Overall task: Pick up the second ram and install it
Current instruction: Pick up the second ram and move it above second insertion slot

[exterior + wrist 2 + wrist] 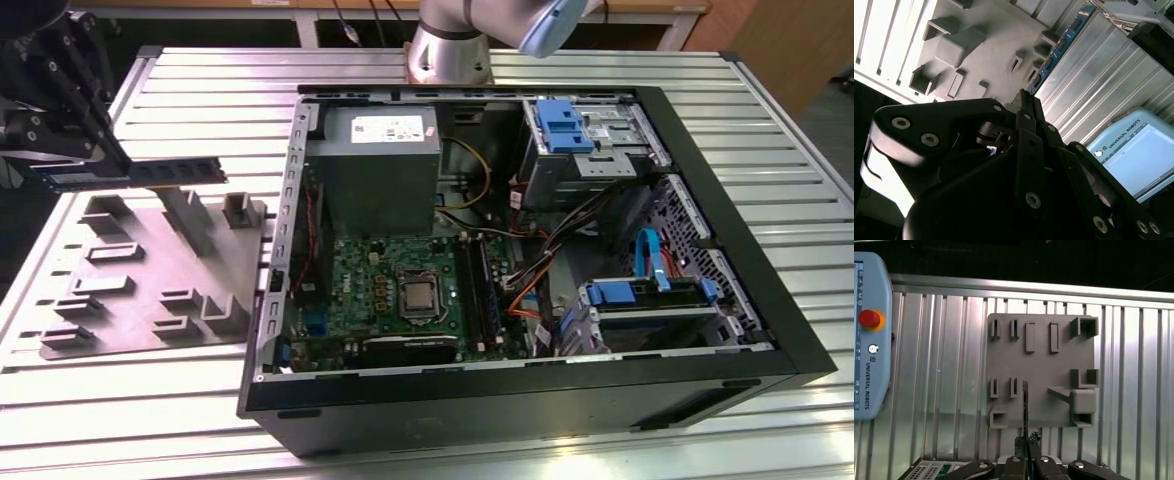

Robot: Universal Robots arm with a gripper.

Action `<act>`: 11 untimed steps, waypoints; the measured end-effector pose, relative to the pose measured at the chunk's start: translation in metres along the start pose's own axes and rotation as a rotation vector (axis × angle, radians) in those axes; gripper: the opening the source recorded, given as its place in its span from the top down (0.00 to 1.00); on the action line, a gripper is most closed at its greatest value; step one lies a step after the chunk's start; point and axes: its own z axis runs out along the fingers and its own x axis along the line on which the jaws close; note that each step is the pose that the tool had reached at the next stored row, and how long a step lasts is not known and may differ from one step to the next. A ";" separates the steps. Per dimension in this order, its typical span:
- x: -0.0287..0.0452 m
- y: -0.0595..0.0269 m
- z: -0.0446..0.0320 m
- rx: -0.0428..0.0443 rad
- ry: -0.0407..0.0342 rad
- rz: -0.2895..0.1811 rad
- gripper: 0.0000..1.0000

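The second ram is a thin dark stick with a blue-green board. It hangs level above the grey moulded fixture, clear of its posts, at the exterior view's left. My gripper is shut on it near its middle. In the first wrist view the ram shows edge-on as a thin line running out from the gripper over the fixture. In the second wrist view its blue edge runs away from the fingertips beside the fixture.
The open computer case lies on the slatted metal table, with the motherboard, memory slots and grey power supply exposed. The arm's base stands behind the case. A teach pendant lies on the table beside the fixture.
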 end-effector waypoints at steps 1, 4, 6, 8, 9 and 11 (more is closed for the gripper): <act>0.0000 -0.0011 0.0000 0.0000 0.0000 0.000 0.87; 0.0002 -0.0049 0.0000 0.0000 0.0000 0.001 0.87; 0.0003 -0.0083 0.0000 0.0000 0.0000 0.002 0.87; 0.0004 -0.0126 0.0000 0.0001 -0.0001 0.003 0.87; 0.0005 -0.0148 0.0000 0.0001 -0.0001 0.003 0.87; 0.0007 -0.0191 0.0001 0.0002 -0.0002 0.004 0.87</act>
